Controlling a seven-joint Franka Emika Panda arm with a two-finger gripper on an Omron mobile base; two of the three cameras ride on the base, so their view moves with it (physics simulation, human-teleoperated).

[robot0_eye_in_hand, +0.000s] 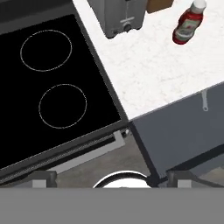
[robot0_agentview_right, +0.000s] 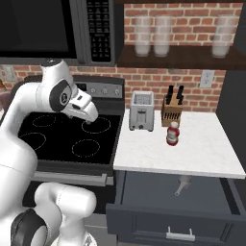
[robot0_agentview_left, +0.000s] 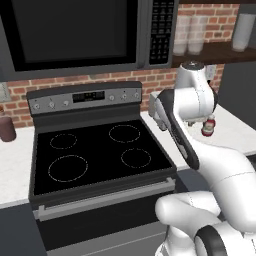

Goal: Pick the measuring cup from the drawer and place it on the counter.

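1. Grey metal measuring cup point(robot0_agentview_right: 182, 183) lies in the open drawer point(robot0_agentview_right: 144, 218), near its back, right under the counter point(robot0_agentview_right: 202, 149) edge; handle points toward the front.
2. Gripper point(robot0_agentview_right: 91, 115) hangs over the stovetop point(robot0_agentview_right: 57, 134), well apart from the cup. Can't tell if the jaws are wide or narrow; nothing visibly held.
3. Risks, as I judge them: cup sits tucked under the counter lip, so a straight drop could bump the overhang. It's tiny w/ a thin handle, so an off-centre pinch may flip it or let it slip.
4. Ketchup bottle point(robot0_agentview_right: 173, 133) stands on the counter nr the knife block, so a careless placement might knock it.
5. Count: 1 cup, 1 bottle, 1 toaster point(robot0_agentview_right: 141, 111), 1 knife block point(robot0_agentview_right: 172, 108), 4 burner rings, 3 glasses on the shelf.
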